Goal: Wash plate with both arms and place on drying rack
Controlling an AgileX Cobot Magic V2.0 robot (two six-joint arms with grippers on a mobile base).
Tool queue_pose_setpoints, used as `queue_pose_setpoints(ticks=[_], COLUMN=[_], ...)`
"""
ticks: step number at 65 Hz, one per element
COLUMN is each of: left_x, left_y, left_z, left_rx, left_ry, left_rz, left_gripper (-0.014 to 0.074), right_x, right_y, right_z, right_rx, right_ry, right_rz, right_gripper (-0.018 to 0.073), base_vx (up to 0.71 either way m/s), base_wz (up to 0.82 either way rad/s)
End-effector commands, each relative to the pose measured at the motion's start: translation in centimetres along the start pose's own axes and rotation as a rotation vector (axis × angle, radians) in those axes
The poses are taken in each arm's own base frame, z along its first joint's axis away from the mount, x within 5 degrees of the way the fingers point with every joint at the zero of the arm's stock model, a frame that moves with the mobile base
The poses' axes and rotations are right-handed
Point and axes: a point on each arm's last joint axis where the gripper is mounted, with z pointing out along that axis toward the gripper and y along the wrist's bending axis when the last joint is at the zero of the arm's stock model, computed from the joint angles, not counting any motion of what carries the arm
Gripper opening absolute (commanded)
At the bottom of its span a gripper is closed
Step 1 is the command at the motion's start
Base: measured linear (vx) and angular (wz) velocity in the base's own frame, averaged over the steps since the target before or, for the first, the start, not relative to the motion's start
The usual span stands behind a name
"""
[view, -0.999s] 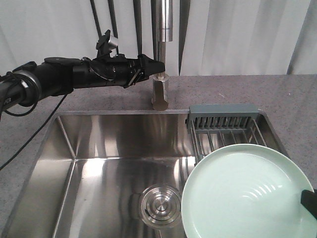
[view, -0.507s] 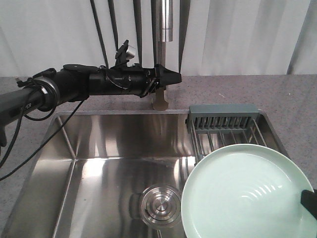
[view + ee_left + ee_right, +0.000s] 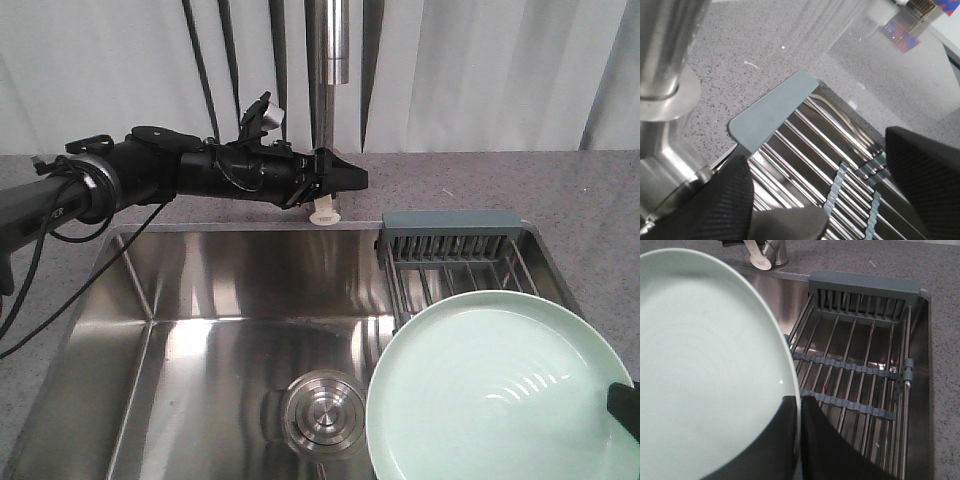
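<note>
The pale mint-green plate [image 3: 500, 390] hangs tilted over the sink's right side, in front of the drying rack [image 3: 455, 262]. My right gripper [image 3: 625, 408] is shut on its right rim. In the right wrist view the two black fingers [image 3: 800, 407] pinch the plate [image 3: 710, 365] edge, with the rack [image 3: 860, 340] behind. My left gripper [image 3: 345, 180] reaches in from the left and stands at the tap's base. In the left wrist view it [image 3: 820, 165] is open, with a grey blurred part low between the fingers and rack bars [image 3: 805, 130] below.
A steel tap [image 3: 330, 50] rises behind the sink; its column [image 3: 662, 100] stands close to my left finger. The steel sink basin [image 3: 200, 330] has a round drain [image 3: 322, 412]. Speckled grey counter [image 3: 560, 190] surrounds it. Black cables trail from the left arm.
The left arm has swung right along the sink's back edge and now covers the tap's base. The plate and right gripper have stayed still.
</note>
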Motion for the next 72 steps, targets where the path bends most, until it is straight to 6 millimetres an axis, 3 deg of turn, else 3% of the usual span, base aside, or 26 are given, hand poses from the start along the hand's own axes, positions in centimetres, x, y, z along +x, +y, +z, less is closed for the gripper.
queue_pose_setpoints(ticks=[1, 31, 57, 72], left_x=[-0.5, -1.2, -3.0, -3.4], left_y=[-5.1, -5.0, -5.7, -3.8], left_z=[-0.5, -1.3, -4.4, -6.9], left_rx=[0.171, 0.206, 0.315, 0.276], left_ry=[0.076, 0.032, 0.003, 0.049], left_rz=[0.029, -0.011, -0.036, -0.113], left_gripper=[0.0483, 0.0323, 0.0187, 0.0098], right_x=[-1.3, -1.3, -1.3, -1.3], right_y=[-0.1, -0.1, -0.1, -0.1], right_z=[-0.4, -0.4, -0.4, -0.4], right_rx=[0.022, 0.021, 0.022, 0.021], right_ry=[-0.085, -0.085, -0.086, -0.085], right_rz=[0.012, 0.012, 0.012, 0.012], right_gripper=[-0.0001, -0.0001, -0.0001, -0.0001], base_vx=[0.0, 0.0, 0.0, 0.0], base_wz=[0.0, 0.0, 0.0, 0.0])
